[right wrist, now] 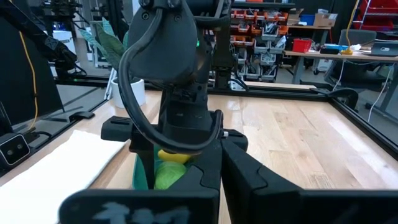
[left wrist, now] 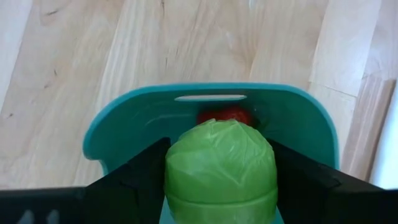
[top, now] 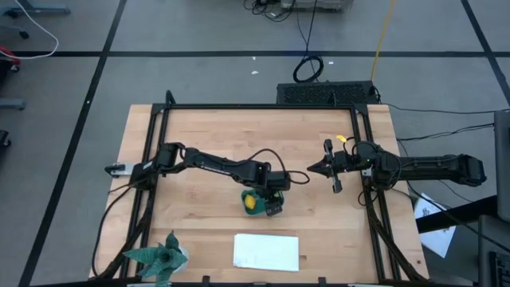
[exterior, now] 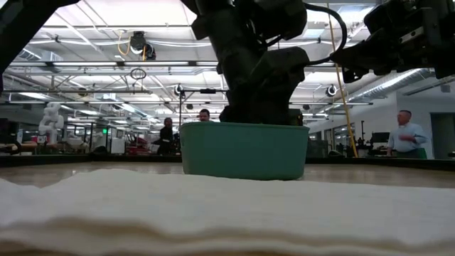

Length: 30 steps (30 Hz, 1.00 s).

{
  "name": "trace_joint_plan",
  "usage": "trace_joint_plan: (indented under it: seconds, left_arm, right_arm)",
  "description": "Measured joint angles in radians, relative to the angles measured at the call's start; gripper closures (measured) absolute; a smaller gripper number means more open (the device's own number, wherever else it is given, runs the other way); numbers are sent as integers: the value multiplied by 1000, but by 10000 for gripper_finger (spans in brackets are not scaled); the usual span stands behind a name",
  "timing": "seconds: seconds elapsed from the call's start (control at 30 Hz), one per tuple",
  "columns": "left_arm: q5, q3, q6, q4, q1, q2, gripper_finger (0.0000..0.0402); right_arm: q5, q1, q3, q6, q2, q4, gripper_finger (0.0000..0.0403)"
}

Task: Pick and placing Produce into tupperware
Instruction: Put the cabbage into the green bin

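Left gripper [left wrist: 219,186], lower centre of the left wrist view, pinches the green fruit [left wrist: 220,169] betw. its two dark fingers [left wrist: 134,183], one on each side, jaws spread only as wide as the fruit. It hangs directly over the tub [left wrist: 109,127], whose teal rim arcs across mid-frame. Inside the tub, just beyond the green fruit, the red fruit [left wrist: 225,114] lies near the far wall below the slot handle. In the high view the left gripper [top: 267,199] sits just below frame centre over the tub [top: 249,194], w/ the lemon [top: 251,203] showing yellow inside it, so two of three pieces appear to be already in. Low view: tub [exterior: 244,151] at centre frame, the left arm coming down into it from above; fruit hidden by the wall. Right gripper [top: 311,170], right of centre in the high view, is pressed together, holds nothing, and waits well apart from the tub. Right wrist view looks across at the left arm, w/ lemon [right wrist: 172,155] and green fruit [right wrist: 168,175] visible under it at lower centre. White sheet [top: 266,251], bottom centre, and leafy object [top: 159,257], bottom left, play no part. Step in hand, as judged: placing the last fruit. Next move calls for opening the fingers so the fruit drops beside the other two, then lifting straight up, clear of the rim; whether the fruit already touches the tub floor cannot be told.
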Motion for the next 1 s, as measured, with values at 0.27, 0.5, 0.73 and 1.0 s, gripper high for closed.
trace_joint_plan:
  seconds: [0.27,0.5,0.73,1.0]
  left_arm:
    - [-4,-51,0,46,9,0,165]
    - [-1,-56,19,45,11,0,165]
    - [2,-56,39,40,10,0,165]
    - [2,-56,57,30,10,0,167]
  right_arm:
    - [0,0,0,0,0,0,403]
    - [0,0,0,0,0,0,403]
    - [0,0,0,-1,0,0,403]
    - [0,0,0,-1,0,0,403]
